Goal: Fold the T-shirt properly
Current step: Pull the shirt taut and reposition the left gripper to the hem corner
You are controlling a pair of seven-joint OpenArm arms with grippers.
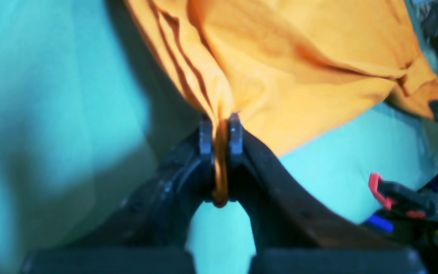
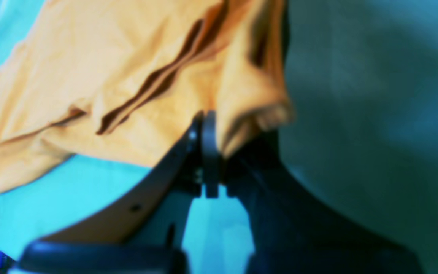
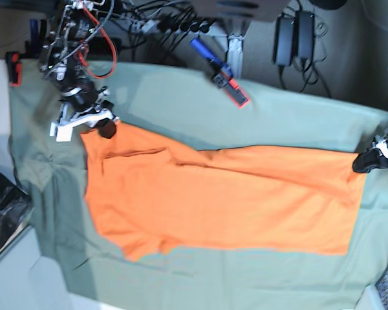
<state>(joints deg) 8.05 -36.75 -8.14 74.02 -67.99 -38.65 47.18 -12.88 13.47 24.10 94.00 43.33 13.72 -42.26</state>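
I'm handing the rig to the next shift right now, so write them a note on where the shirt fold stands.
Left gripper: shut on a corner of the orange T-shirt.
Right gripper: shut on the shirt at the opposite end of the same edge.
Shirt: spread over the green cloth, that edge drawn out between the grippers, with creases along it.
Done: both ends gripped; no finished fold to be seen.
Left: probably bring the held edge over, lay it down, smooth the creases, then finish folding. Keep both grips until the edge is placed.
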